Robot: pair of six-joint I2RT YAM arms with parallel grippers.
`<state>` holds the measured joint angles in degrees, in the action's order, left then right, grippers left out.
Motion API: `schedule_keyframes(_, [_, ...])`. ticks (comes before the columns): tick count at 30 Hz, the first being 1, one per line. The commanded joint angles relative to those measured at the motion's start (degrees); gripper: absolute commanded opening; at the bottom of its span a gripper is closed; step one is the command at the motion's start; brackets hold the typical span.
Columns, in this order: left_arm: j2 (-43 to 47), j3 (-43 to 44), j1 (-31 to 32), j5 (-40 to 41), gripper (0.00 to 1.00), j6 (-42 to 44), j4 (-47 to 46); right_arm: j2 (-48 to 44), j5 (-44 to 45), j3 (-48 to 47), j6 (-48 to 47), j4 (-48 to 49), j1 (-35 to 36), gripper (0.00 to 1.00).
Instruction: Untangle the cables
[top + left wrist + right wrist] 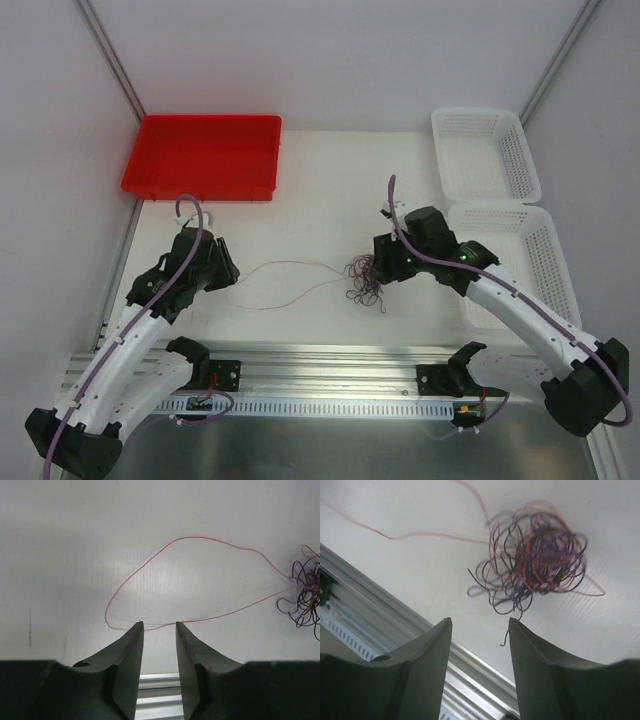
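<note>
A small tangle of purple, black and red/pink cables (pixel 365 283) lies on the white table just left of my right gripper (pixel 385 262). It fills the upper right of the right wrist view (pixel 535 562). One red/pink wire (pixel 290 283) runs out of it as a long flat loop toward my left gripper (pixel 228 272). In the left wrist view the loop (pixel 175 570) lies ahead of the open, empty gripper (pixel 159 625), its near strand crossing just past the fingertips; the tangle (pixel 306 592) sits at the right edge. My right gripper (pixel 480 622) is open and empty, above the table beside the tangle.
A red tray (pixel 205 155) stands at the back left. Two white mesh baskets (pixel 485 150) (pixel 520 255) stand at the right, one behind the other. A metal rail (pixel 330 375) runs along the near edge of the table.
</note>
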<state>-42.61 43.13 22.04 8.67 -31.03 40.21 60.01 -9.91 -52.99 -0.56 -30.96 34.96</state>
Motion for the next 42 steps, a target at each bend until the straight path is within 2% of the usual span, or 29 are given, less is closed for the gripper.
schedule_keyframes(1, [2.62,-2.61,-0.24,-8.31,0.33,-1.67,-4.26,0.46,2.09,1.57,2.13,1.17,3.09,0.53])
schedule_keyframes(2, [2.97,-2.97,-0.16,-10.58,0.42,-1.76,-4.43,0.20,2.44,2.01,2.40,1.08,3.18,0.54])
schedule_keyframes(4, [3.41,-3.76,-0.16,-12.87,0.52,-2.46,-5.13,-1.29,4.36,2.89,2.58,0.47,3.27,0.54])
schedule_keyframes(5, [3.32,-3.93,-0.16,-15.06,0.62,-2.81,-5.57,-1.91,6.81,3.16,2.58,-0.32,3.19,0.54])
schedule_keyframes(9, [1.84,-4.37,1.51,-19.65,0.72,-6.31,-10.05,-3.14,14.30,4.12,3.63,-1.65,3.10,0.54])
schedule_keyframes(12, [-1.66,-3.06,6.51,-16.86,0.73,-8.34,-14.00,-3.58,16.85,5.79,5.12,-0.51,2.57,0.53])
schedule_keyframes(14, [-4.48,-0.96,12.13,-14.30,0.74,-9.31,-17.07,-4.11,17.47,6.93,6.61,0.72,2.13,0.53])
schedule_keyframes(20, [-23.35,7.73,21.09,-8.94,0.74,-10.29,-25.77,-7.18,18.35,10.79,10.92,4.93,0.29,0.53])
schedule_keyframes(22, [-27.68,9.93,22.42,-8.93,0.74,-9.41,-27.80,-7.97,17.21,12.12,11.19,7.39,0.02,0.53])
schedule_keyframes(23, [-33.97,13.61,23.56,-9.28,0.74,-7.75,-29.81,-8.59,15.73,13.43,11.71,8.54,-0.15,0.53])
schedule_keyframes(28, [-42.71,18.91,24.89,-10.07,0.73,-8.43,-30.45,-9.82,14.39,15.63,13.74,11.18,-0.24,0.53])
schedule_keyframes(36, [-46.86,20.23,27.88,-1.91,0.65,-26.17,-30.89,-10.61,15.44,19.42,17.87,16.72,-0.24,0.53])
schedule_keyframes(42, [-50.73,21.90,29.63,0.21,0.57,-32.95,-30.89,-9.21,15.45,19.51,18.22,18.30,-0.24,0.53])
